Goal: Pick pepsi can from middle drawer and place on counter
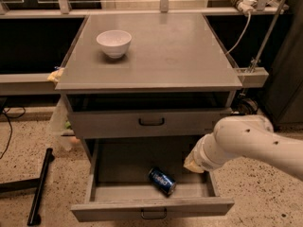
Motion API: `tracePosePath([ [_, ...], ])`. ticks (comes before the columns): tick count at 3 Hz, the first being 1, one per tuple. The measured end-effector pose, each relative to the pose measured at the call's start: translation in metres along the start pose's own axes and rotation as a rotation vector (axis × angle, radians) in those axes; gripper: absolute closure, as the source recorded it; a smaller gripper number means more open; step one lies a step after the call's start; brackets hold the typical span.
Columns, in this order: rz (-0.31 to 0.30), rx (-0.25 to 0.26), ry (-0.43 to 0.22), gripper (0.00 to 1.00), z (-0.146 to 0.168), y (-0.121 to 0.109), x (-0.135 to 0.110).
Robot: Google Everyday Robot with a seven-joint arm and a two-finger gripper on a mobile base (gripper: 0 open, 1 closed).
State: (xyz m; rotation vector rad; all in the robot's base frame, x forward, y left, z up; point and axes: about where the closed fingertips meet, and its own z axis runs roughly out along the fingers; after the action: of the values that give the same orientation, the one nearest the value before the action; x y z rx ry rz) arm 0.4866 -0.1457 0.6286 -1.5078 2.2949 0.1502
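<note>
Right of the pepsi can [162,180], hand [192,163] over middle drawer [151,207]; bowl [114,42] on counter [180,56]

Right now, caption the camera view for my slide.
Gripper hangs over the open middle drawer, apart from the pepsi can lying inside; white bowl on counter.
</note>
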Motion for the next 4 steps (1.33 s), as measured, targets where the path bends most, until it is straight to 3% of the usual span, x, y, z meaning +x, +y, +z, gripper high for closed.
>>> tracePosePath([
  [1, 0.012, 0.043, -0.053, 1.0, 0.01, -0.013, -0.009],
  [2, 0.012, 0.043, -0.053, 1.0, 0.01, -0.013, -0.009],
  [3, 0.041, 0.036, -0.067, 1.0, 0.034, -0.009, -0.002],
  [4, 0.08, 0.009, -0.122, 1.0, 0.074, 0.002, -0.008],
])
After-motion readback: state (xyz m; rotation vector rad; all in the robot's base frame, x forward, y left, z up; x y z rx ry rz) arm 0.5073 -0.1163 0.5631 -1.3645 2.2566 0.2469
